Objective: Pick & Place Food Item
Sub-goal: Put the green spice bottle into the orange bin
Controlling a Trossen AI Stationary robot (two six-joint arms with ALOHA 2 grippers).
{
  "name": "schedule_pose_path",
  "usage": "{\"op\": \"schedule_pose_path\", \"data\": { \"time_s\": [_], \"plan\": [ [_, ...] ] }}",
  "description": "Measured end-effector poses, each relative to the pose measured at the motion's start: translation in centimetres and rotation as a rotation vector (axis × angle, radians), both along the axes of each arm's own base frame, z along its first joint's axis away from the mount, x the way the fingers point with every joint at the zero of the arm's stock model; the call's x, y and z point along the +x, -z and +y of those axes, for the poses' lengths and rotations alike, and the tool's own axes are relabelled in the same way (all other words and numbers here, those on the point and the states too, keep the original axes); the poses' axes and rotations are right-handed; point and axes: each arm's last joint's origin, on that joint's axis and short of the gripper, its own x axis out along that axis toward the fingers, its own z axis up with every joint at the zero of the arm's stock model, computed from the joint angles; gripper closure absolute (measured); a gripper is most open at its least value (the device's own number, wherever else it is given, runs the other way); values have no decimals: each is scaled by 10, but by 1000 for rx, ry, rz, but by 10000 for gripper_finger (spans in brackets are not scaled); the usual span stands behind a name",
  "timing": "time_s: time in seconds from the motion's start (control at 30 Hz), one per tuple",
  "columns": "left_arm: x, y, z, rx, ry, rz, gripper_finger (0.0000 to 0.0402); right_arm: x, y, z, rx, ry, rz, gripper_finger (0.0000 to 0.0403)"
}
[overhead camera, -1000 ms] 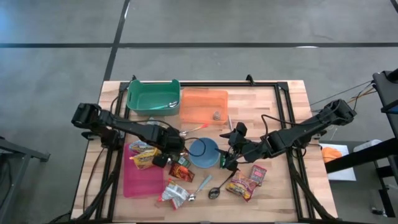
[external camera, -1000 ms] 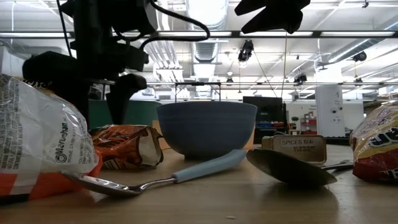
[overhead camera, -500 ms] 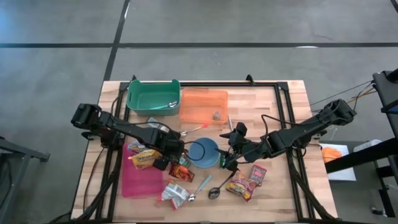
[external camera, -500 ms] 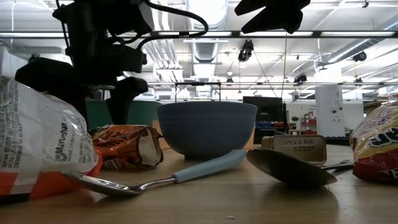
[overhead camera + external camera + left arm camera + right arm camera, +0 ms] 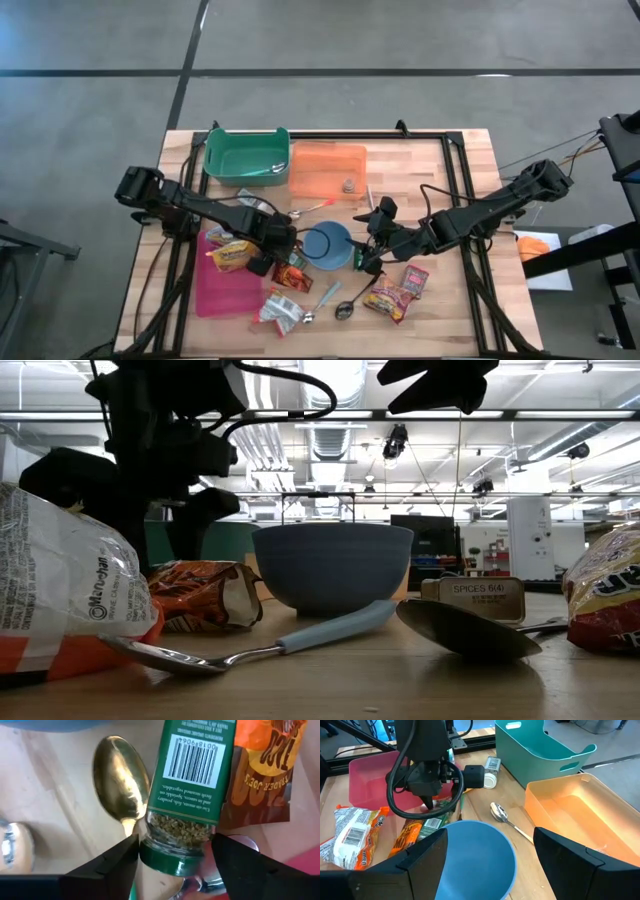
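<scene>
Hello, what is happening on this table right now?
The left claw is low over the clutter beside the blue bowl, with a green-capped spice jar between its fingers; whether the jar is gripped yet is unclear. The right claw hangs open on the bowl's other side. Snack packets and spoons lie around.

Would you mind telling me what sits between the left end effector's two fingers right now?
A green-capped herb jar sits cap-first between the left end effector's fingers, as the left wrist view shows.

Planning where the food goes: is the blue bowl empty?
Empty: the right wrist view shows the blue bowl's bare inside.
</scene>
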Motion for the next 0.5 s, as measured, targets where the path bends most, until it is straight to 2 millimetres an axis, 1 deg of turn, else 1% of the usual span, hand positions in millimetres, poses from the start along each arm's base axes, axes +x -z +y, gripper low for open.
{"op": "schedule_pose_path", "data": {
  "time_s": [0.17, 0.33, 0.5],
  "plan": [
    [-3, 3, 1, 13, 55, 2, 194, 0, 0, 0, 0, 0, -1, 110],
    [-3, 2, 0, 19, 75, 3, 238, 0, 0, 0, -17, -9, 4, 110],
    [-1, -2, 0, 22, 87, 5, 239, 0, 0, 0, -20, -11, 5, 110]
  ]
}}
